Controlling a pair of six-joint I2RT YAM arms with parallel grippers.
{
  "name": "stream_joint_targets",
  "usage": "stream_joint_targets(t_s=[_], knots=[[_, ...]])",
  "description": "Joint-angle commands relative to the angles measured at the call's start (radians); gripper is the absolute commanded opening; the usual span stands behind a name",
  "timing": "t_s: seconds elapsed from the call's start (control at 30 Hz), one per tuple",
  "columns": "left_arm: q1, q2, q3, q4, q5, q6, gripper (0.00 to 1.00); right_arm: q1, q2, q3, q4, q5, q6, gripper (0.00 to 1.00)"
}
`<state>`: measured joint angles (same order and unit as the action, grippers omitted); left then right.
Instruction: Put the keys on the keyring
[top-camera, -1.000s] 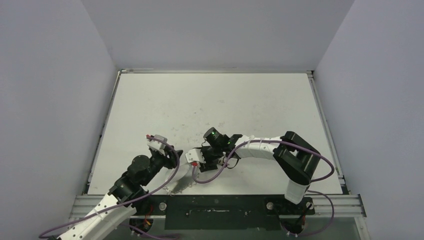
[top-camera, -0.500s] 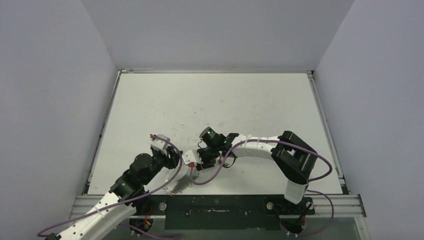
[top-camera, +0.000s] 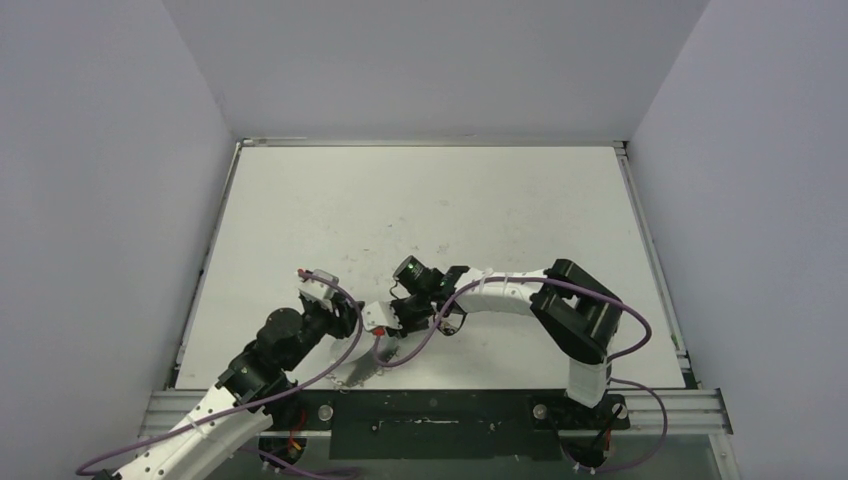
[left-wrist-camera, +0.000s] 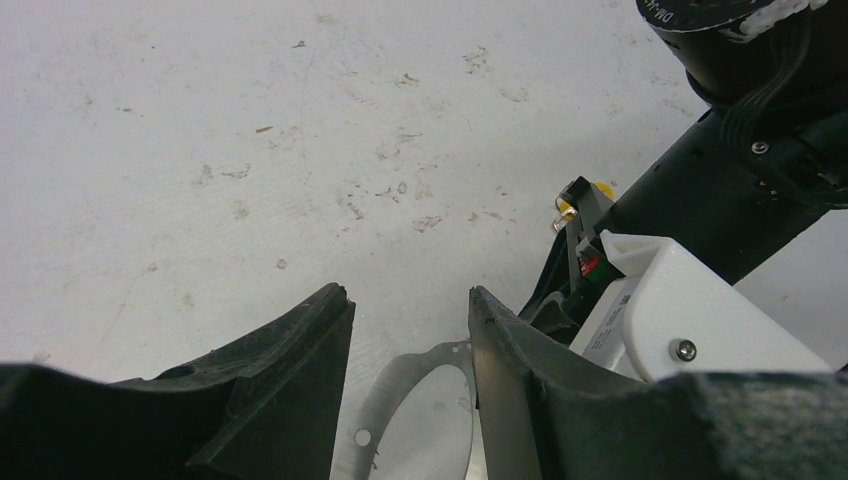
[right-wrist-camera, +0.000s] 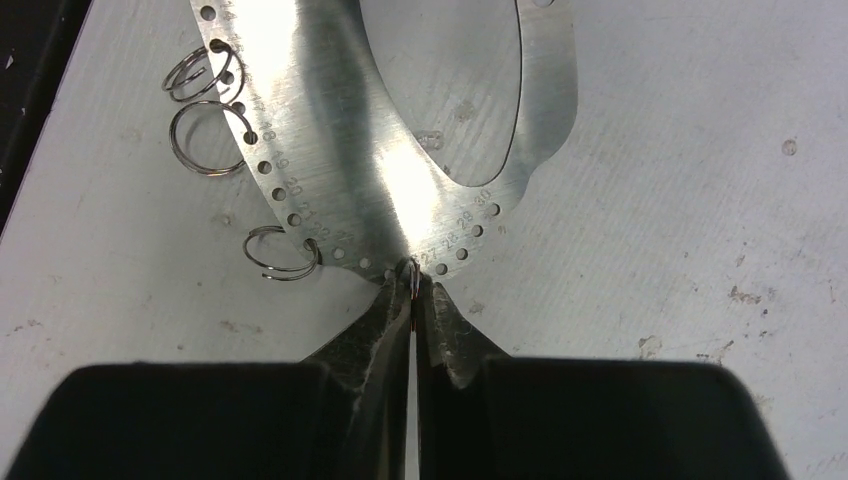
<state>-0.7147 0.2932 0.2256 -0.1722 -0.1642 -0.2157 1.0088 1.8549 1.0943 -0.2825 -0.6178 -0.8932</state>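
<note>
So, the keyring. In our right wrist view it isn't really a wire loop. It's a flat silvery plate with an oval cutout and a row of small numbered holes along its rim. It's lying flat on the surface near the front edge, right between the two arms. A few small split rings hang from the holes on one side, and every one we can see is bare, with no key on it.

The keys are harder to spot. What looks like the yellow-headed key peeks out on the surface just beyond the right arm's wrist, mostly hidden. We can't find the black one in any view.

The right tool is fully closed, with its tips meeting right at the rim of the keyring. There's a thin glint of wire between the tips, possibly one of the small rings, but it's too small for us to call.

The fingers of the left tool stand apart, and the narrow end of the keyring shows in the gap between them. It's not clamping the plate, just hovering over it.

Progress-wise, we'd say this is early days. Nothing is threaded yet. At best the ring end is being pinched or steadied, and both keys are left to pick up and work onto a ring.
</note>
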Motion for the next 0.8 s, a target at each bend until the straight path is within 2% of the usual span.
stream_joint_targets(t_s=[0.0,0.27,0.5,0.57,0.77], knots=[[-0.005,-0.016,0.038,0.014,-0.01,0.012,0.45,-0.014,-0.046,0.007,0.046,-0.034,0.048,0.0],[-0.005,-0.022,-0.031,0.154,0.009,0.02,0.44,-0.184,-0.201,-0.187,0.405,-0.239,0.305,0.0],[-0.006,0.071,-0.162,0.583,0.181,0.098,0.42,-0.252,-0.34,-0.29,0.668,-0.311,0.533,0.0],[-0.005,0.12,-0.191,0.704,0.269,0.148,0.42,-0.26,-0.362,-0.303,0.737,-0.327,0.595,0.0],[-0.007,0.279,-0.197,0.895,0.436,0.285,0.42,-0.265,-0.387,-0.303,0.82,-0.383,0.677,0.0]])
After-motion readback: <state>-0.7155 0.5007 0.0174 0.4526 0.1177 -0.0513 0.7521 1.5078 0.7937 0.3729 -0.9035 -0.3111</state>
